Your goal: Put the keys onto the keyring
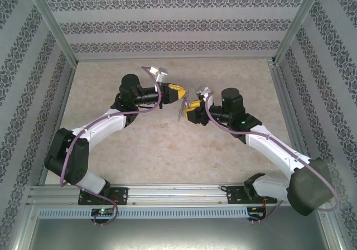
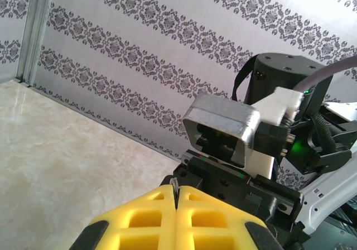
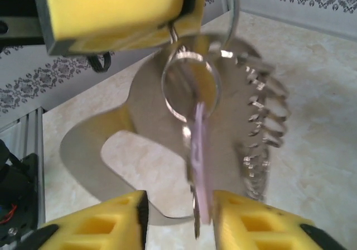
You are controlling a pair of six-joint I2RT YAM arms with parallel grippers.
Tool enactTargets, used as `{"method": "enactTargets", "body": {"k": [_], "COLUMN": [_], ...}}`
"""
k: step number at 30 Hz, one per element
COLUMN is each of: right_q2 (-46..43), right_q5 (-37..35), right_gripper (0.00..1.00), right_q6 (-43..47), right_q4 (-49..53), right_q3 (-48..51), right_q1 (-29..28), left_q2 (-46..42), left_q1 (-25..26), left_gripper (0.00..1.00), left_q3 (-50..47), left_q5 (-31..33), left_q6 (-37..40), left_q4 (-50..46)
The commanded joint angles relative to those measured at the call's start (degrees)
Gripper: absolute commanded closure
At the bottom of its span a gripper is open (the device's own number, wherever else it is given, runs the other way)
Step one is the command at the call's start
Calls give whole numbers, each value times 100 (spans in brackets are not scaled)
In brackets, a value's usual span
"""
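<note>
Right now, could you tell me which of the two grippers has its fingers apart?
The right gripper: a gap shows between its yellow fingers, with the lilac key hanging in it. The left gripper is pressed shut on the keyring.

Viewed from my remote station, nothing here reads as text, label, brand or number; the wallpaper (image 1: 167, 27) shows repeating ornament, not lettering, as far as I can tell.

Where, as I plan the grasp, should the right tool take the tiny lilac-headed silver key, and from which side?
Probably its flat lilac head, pinched across the broad faces. The lilac-headed silver key hangs edge-on below a round silver ring, between the fingers of the open right tool, so come from the right, one finger per face.
</note>
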State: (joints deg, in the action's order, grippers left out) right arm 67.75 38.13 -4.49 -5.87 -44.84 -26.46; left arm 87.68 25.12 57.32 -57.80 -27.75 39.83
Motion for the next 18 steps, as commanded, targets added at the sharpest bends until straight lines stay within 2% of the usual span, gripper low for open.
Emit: {"method": "enactTargets", "body": {"k": [1,8,18], "right_q2": [-476,-1037,-474], "right_q5": [225,125,466], "right_gripper": [57,53,53], "right_q6": [-204,-883,-2133], "right_q4": [-75,-499,-1616], "right_q3": [171,218,-227], "right_q1": [369,914,819], "left_q2": [-17,9,72], "left_q1": [45,46,50], "left_gripper": [100,100,100], "left_q3": [195,105,74], "left_q5": [-20,-38,-60], "left_q6": [-112,-202,-345], "left_q4": [510,680,851]}}
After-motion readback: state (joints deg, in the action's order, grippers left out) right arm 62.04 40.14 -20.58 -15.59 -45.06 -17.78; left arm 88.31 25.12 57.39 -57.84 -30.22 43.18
